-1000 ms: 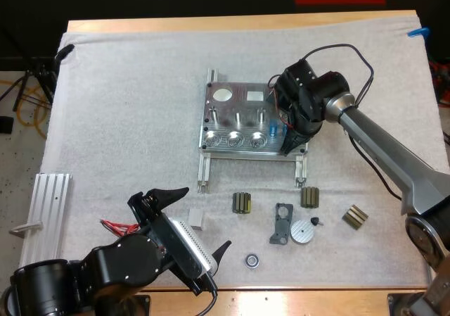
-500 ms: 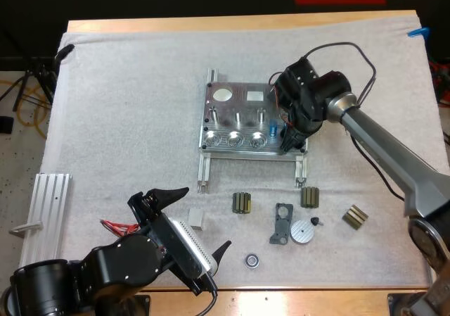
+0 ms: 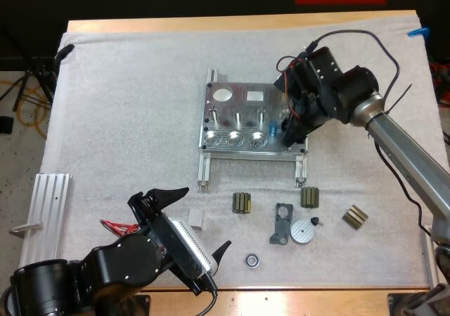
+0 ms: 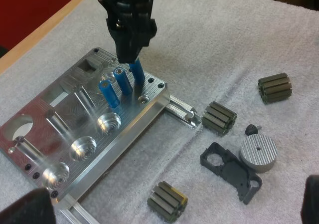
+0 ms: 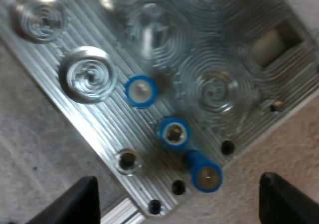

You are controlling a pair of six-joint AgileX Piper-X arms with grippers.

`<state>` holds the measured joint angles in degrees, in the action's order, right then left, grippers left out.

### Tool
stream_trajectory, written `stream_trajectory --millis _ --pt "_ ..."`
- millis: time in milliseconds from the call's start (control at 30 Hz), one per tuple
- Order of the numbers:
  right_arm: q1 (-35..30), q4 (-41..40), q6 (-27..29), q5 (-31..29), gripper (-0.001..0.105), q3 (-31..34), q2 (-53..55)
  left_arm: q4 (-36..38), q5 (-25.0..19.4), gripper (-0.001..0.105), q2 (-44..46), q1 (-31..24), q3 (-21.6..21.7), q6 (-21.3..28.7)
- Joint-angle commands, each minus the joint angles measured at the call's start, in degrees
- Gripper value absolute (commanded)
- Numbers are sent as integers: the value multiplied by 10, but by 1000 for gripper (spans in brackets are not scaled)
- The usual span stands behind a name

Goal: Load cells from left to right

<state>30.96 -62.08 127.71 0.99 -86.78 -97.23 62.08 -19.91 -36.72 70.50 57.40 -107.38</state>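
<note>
Two tools show in the high view. Your right tool (image 3: 290, 131) is above the right end of the metal plate (image 3: 232, 105), which sits mid-way across the white mat (image 3: 126, 105). Your left tool (image 3: 206, 217) hovers near the front of the desk (image 3: 239, 22), fingers spread wide and empty. Ribbed blocks (image 3: 242, 203) lie loose on the mat between the plate and that tool.

In the left wrist view, three blue cylinders (image 4: 122, 80) stand in a row in the plate. The right tool is rising, clear above the last one, which leans.

In the right wrist view, the right tool's fingers (image 5: 79, 201) stand well apart, clear of the leaning cylinder (image 5: 203, 173) and gripping nothing.

You seem to be on the third cell, which is in its hole but likely not fully seated. For the next move, I judge you should either go back down, close gently on it and straighten it, or keep lifting straight up so you do not knock it.
</note>
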Motion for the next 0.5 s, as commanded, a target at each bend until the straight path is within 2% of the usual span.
stream_trajectory --millis 0,133,167,300,400,467 --pt "-1 -3 -26 15 64 -4 7 -7 -9 97 3 0 2 -2" --pt "0 -3 -64 84 64 -4 26 -7 -15 97 3 0 2 16" --pt "0 -3 -86 106 64 -4 35 -7 -31 97 3 0 1 25" --pt "0 -3 -102 108 64 -4 55 -7 -37 97 -9 -32 1 29" --pt "-2 8 -106 104 64 -1 74 -27 -24 97 -17 -103 -2 64" --pt "-5 23 -106 84 64 7 84 -59 26 97 -25 -161 -2 111"
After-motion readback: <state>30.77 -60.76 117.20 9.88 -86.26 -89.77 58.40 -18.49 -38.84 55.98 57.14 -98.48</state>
